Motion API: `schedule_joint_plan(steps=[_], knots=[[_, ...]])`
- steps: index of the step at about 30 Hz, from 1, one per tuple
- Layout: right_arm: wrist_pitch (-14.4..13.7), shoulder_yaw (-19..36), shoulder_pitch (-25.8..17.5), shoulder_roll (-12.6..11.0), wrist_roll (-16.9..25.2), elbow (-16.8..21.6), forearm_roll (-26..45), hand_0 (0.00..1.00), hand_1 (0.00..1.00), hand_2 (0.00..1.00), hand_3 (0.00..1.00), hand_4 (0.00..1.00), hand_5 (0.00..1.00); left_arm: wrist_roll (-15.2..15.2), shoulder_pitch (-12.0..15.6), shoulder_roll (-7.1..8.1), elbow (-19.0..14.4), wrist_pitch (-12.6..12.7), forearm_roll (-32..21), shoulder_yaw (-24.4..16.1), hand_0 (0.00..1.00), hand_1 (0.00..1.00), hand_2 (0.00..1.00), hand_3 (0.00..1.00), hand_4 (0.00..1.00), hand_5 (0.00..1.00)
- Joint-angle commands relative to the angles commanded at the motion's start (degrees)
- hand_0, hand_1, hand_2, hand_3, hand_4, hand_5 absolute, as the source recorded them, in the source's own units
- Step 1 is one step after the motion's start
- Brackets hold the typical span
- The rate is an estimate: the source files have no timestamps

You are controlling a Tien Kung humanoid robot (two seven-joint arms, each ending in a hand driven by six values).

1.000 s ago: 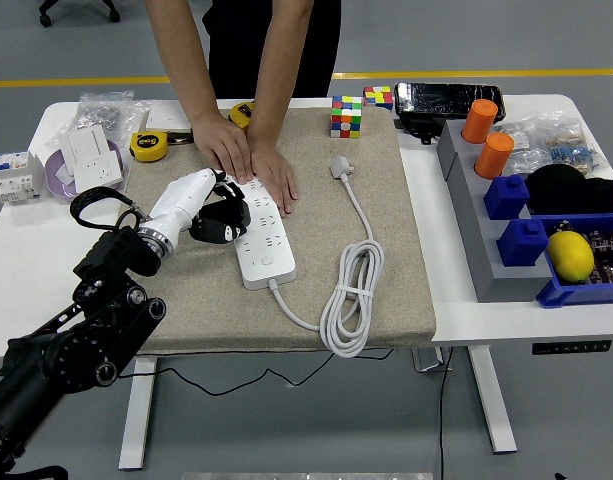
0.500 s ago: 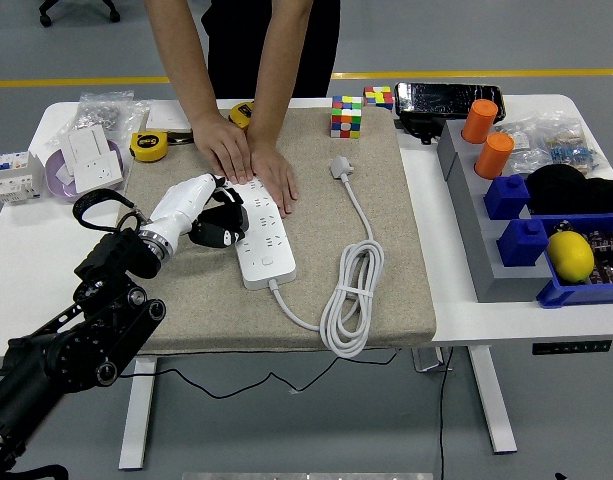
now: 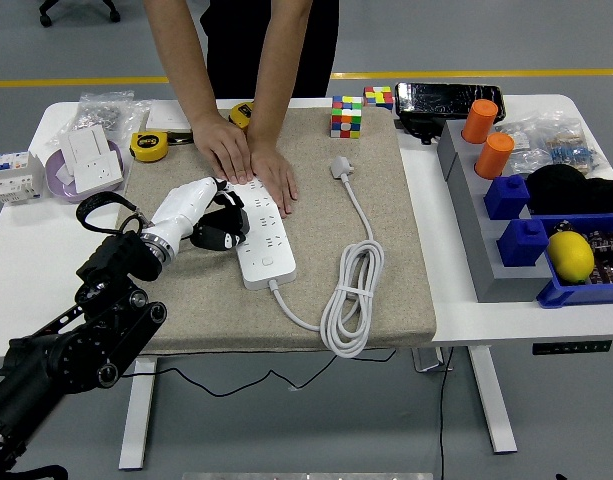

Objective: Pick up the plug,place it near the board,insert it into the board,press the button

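Head view, person's hands (image 3: 254,160) pinning board (image 3: 260,232), plug (image 3: 342,167) beside.

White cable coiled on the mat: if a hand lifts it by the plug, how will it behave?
The cable is probably floppy: it lies in tied loops, so the plug would likely rise first, coil trailing. The other end joins the power strip, held under a person's hands, so it may tug.
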Motion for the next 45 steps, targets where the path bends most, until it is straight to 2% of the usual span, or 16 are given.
schedule_joint_plan(steps=[7,8,13,14,19,20,25,26,31,32,35,37,38,43,44,45], knots=[[0.0,0.1,0.1,0.0,0.1,0.0,0.1,0.841,0.752,0.740,0.773,0.998,0.873,-0.2,-0.4,-0.11,0.3,-0.2,-0.4,0.3,0.805,0.656,0.446,0.408,0.519,0.002],[0.0,0.1,0.1,0.0,0.0,0.0,0.1,0.841,0.752,0.740,0.773,0.998,0.874,-0.2,-0.4,-0.12,0.3,-0.3,-0.7,0.3,0.825,0.773,0.581,0.536,0.652,0.016],[0.0,0.3,0.1,0.0,0.1,0.0,0.0,0.841,0.752,0.740,0.773,0.998,0.874,-0.4,-0.4,-0.11,0.5,-1.1,-1.9,0.1,0.825,0.773,0.581,0.536,0.652,0.016],[0.0,0.3,0.1,0.0,0.1,0.0,0.1,0.841,0.752,0.739,0.773,0.998,0.874,-0.4,-0.4,-0.10,0.5,-1.1,-2.0,0.0,0.861,0.864,0.782,0.682,0.839,0.112],[0.2,0.9,0.2,0.0,0.2,0.0,-0.2,0.841,0.752,0.739,0.773,0.998,0.874,-0.4,-0.5,0.02,0.3,-1.7,-2.6,-0.2,0.861,0.864,0.782,0.682,0.839,0.112],[0.2,0.9,0.2,0.0,0.2,0.0,-0.2,0.843,0.752,0.740,0.773,0.998,0.876,-0.4,-0.4,0.02,0.3,-1.8,-2.7,-0.2,0.884,0.898,0.849,0.828,0.957,0.178],[0.2,1.1,0.3,0.0,0.3,0.0,-0.2,0.843,0.752,0.740,0.773,0.998,0.876,-0.5,-0.4,0.06,-0.1,-2.6,-3.1,-0.4,0.884,0.898,0.849,0.828,0.957,0.178],[0.2,1.1,0.3,0.0,0.3,0.0,-0.2,0.843,0.753,0.740,0.773,0.998,0.875,-0.5,-0.4,0.07,-0.2,-2.8,-3.2,-0.5,0.899,0.938,0.888,0.884,0.998,0.245],[0.2,1.1,0.2,0.1,0.3,0.0,-0.2,0.843,0.753,0.740,0.773,0.998,0.875,-0.4,-0.1,0.24,-1.3,-3.9,-3.6,-0.6,0.899,0.938,0.888,0.884,0.998,0.245],[0.2,1.1,0.2,0.1,0.3,0.0,-0.2,0.843,0.753,0.740,0.774,0.998,0.878,-0.4,0.0,0.31,-1.9,-4.2,-3.9,-0.6,0.943,0.980,0.947,0.918,0.998,0.436],[0.2,1.1,0.2,0.0,0.3,0.0,-0.2,0.843,0.753,0.740,0.774,0.998,0.878,-0.4,1.1,0.42,-4.7,-5.1,-5.7,-1.5,0.943,0.980,0.947,0.918,0.998,0.436],[0.1,1.0,0.2,0.1,0.3,0.0,-0.2,0.843,0.753,0.740,0.774,0.998,0.878,-0.6,2.1,0.40,-6.8,-4.6,-7.5,-2.3,0.943,0.980,0.947,0.918,0.998,0.436],[0.1,1.0,0.2,0.1,0.3,0.0,-0.2,0.843,0.754,0.740,0.774,0.998,0.878,-0.8,2.8,0.37,-8.4,-4.0,-8.9,-2.7,0.998,0.998,0.990,0.963,0.998,0.839],[0.1,1.1,-0.1,0.1,0.3,0.0,-0.4,0.843,0.754,0.740,0.774,0.998,0.878,-1.5,6.9,0.05,-15.5,2.0,-14.9,-4.1,0.998,0.998,0.990,0.963,0.998,0.839],[0.1,1.1,-0.1,0.1,0.3,0.0,-0.4,0.844,0.754,0.740,0.773,0.998,0.879,-1.4,7.1,0.04,-16.1,2.3,-15.2,-4.1,0.998,0.998,0.996,0.960,0.998,0.998],[0.1,1.1,-0.2,0.1,0.2,0.0,-0.5,0.844,0.754,0.740,0.773,0.998,0.879,-0.8,8.5,0.15,-17.8,3.3,-15.9,-4.0,0.998,0.998,0.996,0.960,0.998,0.998]])
